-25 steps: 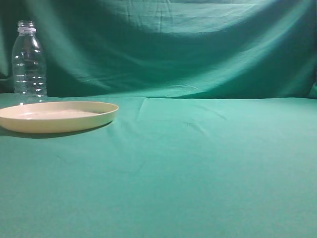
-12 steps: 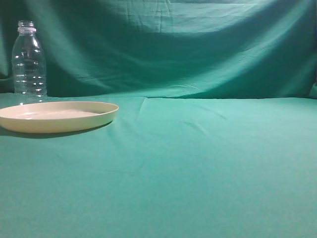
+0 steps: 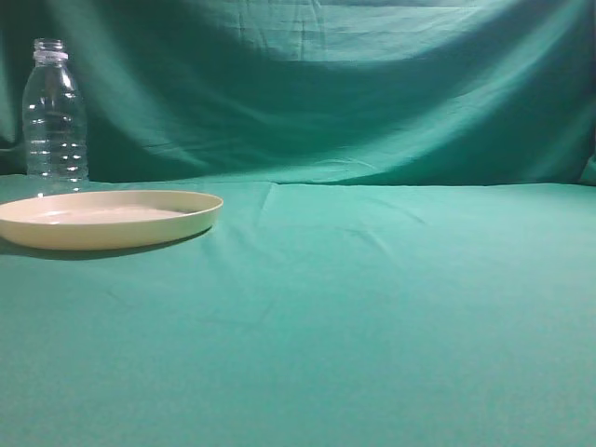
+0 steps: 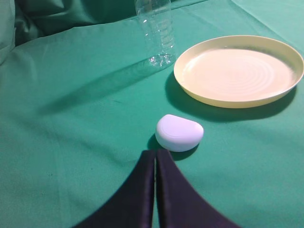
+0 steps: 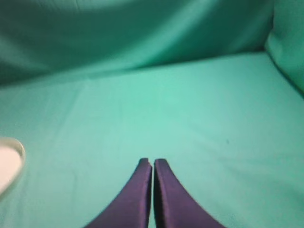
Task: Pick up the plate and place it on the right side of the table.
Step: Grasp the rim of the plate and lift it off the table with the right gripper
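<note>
The pale cream-yellow plate [image 3: 107,218] lies flat on the teal-green table [image 3: 372,307] at the far left. It also shows in the left wrist view [image 4: 239,70], ahead and to the right of my left gripper [image 4: 155,153]. The left gripper is shut and empty, above the cloth. A sliver of the plate [image 5: 9,164] shows at the left edge of the right wrist view. My right gripper [image 5: 152,162] is shut and empty over bare cloth. Neither gripper shows in the exterior view.
A clear plastic bottle [image 3: 54,116] stands upright just behind the plate; it also shows in the left wrist view [image 4: 156,31]. A small white rounded object [image 4: 179,132] lies on the cloth right in front of the left fingertips. A green backdrop curtain [image 3: 326,84] hangs behind.
</note>
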Controlling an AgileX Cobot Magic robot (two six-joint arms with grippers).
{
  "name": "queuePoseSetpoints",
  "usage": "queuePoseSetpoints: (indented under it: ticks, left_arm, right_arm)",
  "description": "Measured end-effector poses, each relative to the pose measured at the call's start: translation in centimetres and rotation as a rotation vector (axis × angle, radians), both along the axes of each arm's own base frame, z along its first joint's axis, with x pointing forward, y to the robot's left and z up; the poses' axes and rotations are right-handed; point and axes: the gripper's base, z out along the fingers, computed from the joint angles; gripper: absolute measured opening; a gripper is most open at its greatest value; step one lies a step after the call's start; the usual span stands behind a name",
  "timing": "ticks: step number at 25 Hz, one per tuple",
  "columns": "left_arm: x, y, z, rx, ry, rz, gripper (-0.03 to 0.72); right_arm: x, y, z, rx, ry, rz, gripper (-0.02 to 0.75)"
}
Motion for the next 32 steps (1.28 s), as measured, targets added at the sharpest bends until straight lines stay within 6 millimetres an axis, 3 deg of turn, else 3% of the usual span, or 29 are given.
queuePoseSetpoints:
  ticks: [7, 10, 17, 18, 19, 20, 25, 28, 32]
  left_arm:
    - [0.0, 0.0, 0.0, 0.0, 0.0, 0.0, 0.0]
    - [0.0, 0.0, 0.0, 0.0, 0.0, 0.0, 0.0]
    - [0.0, 0.0, 0.0, 0.0, 0.0, 0.0, 0.0]
    - [0.0, 0.0, 0.0, 0.0, 0.0, 0.0, 0.0]
    - [0.0, 0.0, 0.0, 0.0, 0.0, 0.0, 0.0]
    - [0.0, 0.0, 0.0, 0.0, 0.0, 0.0, 0.0]
    - [0.0, 0.0, 0.0, 0.0, 0.0, 0.0, 0.0]
    - [0.0, 0.0, 0.0, 0.0, 0.0, 0.0, 0.0]
    - [0.0, 0.0, 0.0, 0.0, 0.0, 0.0, 0.0]
  right_arm:
    - [4.9, 1.0, -1.4, -0.025, 0.281, 0.016, 0.0]
    - [7.0, 2.3, -1.4, -0.051, 0.343, 0.123, 0.0]
    - [11.4, 10.6, -1.4, -0.143, 0.474, 0.43, 0.0]
    - [11.4, 10.6, -1.4, -0.143, 0.474, 0.43, 0.0]
    - [12.0, 11.8, -1.5, -0.157, 0.502, 0.457, 0.0]
    - [13.7, 14.4, -1.7, -0.18, 0.56, 0.504, 0.0]
    - [17.6, 20.5, -2.4, -0.241, 0.631, 0.605, 0.0]
    - [20.1, 24.1, -3.5, -0.272, 0.616, 0.643, 0.0]
    - [22.7, 27.3, -5.6, -0.284, 0.616, 0.665, 0.0]
